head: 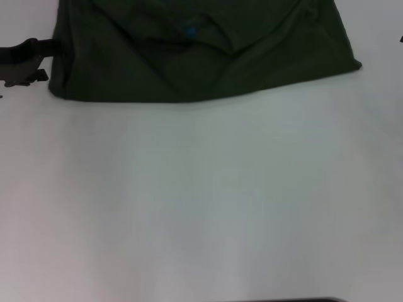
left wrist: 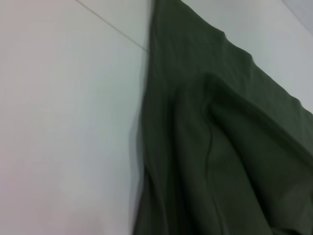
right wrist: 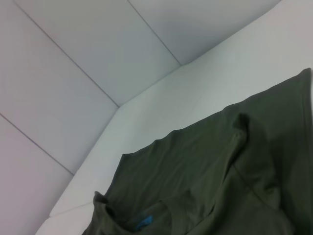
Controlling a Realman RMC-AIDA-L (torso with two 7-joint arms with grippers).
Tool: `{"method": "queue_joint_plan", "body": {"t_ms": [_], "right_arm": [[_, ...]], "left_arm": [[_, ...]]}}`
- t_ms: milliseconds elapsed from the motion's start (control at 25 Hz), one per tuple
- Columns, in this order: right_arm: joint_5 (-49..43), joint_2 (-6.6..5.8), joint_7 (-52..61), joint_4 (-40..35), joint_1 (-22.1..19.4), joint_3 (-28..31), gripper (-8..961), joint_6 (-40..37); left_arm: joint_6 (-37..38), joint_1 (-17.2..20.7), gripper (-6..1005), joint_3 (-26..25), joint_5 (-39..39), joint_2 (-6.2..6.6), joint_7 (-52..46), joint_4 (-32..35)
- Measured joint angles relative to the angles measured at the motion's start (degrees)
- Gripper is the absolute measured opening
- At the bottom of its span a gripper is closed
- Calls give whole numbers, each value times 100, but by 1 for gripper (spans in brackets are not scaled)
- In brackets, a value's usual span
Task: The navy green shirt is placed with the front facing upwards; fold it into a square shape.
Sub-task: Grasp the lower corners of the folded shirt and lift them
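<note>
Olive shirt on white counter; left gripper at its side edge, grip not confirmed.

Head view: the navy green shirt (head: 201,53) lies bunched and creased at the far part of the counter (head: 201,201), blue neck label (head: 189,29) showing; the left gripper (head: 31,60) sits just beside, seemingly touching, the cloth's side edge, cannot tell how far open or whether it has cloth. Right gripper not in view.
Left wrist view: shirt edge (left wrist: 205,147) close under the gripper, deep soft folds; judged light, limp cotton, drapes and drags, not fragile.
Right wrist view: shirt (right wrist: 220,181) well ahead of the right gripper, collar and label (right wrist: 145,223) nearest. Best hold, I judge: pinch a hem or sleeve corner, both layers.
</note>
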Motion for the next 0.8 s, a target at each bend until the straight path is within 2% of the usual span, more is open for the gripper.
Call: {"method": "queue_joint_plan", "body": {"t_ms": [440,800], "right_arm": [[1,29,-8,35,5,0,613,32],[5,30,-26,79,-16,0,614,32]], "left_arm": [[-366,-48,935,217,11,-242,2,31],[-444,-54,935,277,19,-284,5,34]]}}
